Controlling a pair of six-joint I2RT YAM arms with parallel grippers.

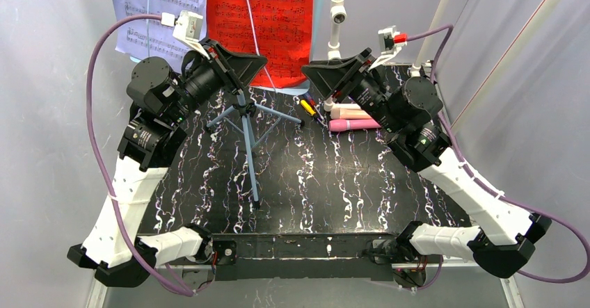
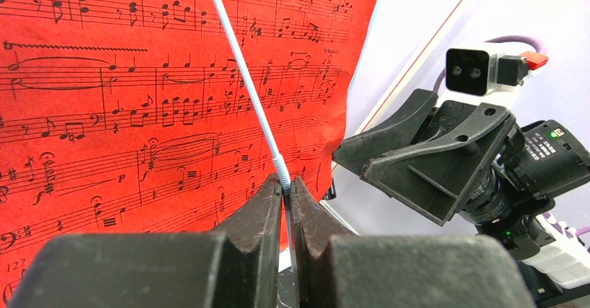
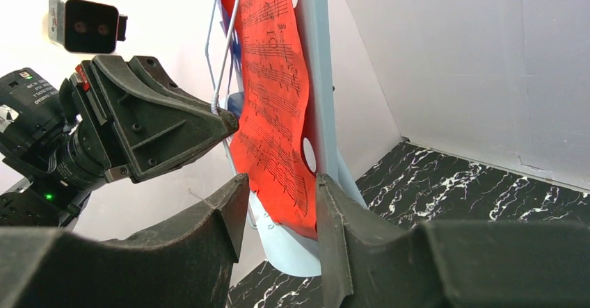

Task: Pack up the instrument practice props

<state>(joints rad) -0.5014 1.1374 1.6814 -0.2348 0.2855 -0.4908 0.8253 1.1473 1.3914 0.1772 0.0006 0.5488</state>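
Observation:
The pale-blue music rack [image 3: 321,78] stands at the back on tripod legs [image 1: 245,124]. A red sheet-music page [image 1: 257,16] rests on it, and a lavender page [image 1: 156,16] hangs to its left. My left gripper [image 2: 285,183] is shut on the rack's thin white wire page holder [image 2: 240,65] in front of the red page [image 2: 139,99]. My right gripper [image 3: 278,204] is open, its jaws on either side of the lower corner of the red page [image 3: 275,134] and the rack's edge. Pink and beige toy microphones [image 1: 351,118] lie by the right arm. No black holders show.
A white PVC pipe [image 1: 337,16] rises behind the right gripper [image 1: 305,71]. A small yellow and dark item [image 1: 309,106] lies on the black marbled table [image 1: 320,183]. White walls enclose the sides and back. The left gripper [image 1: 263,61] and the right gripper are close together.

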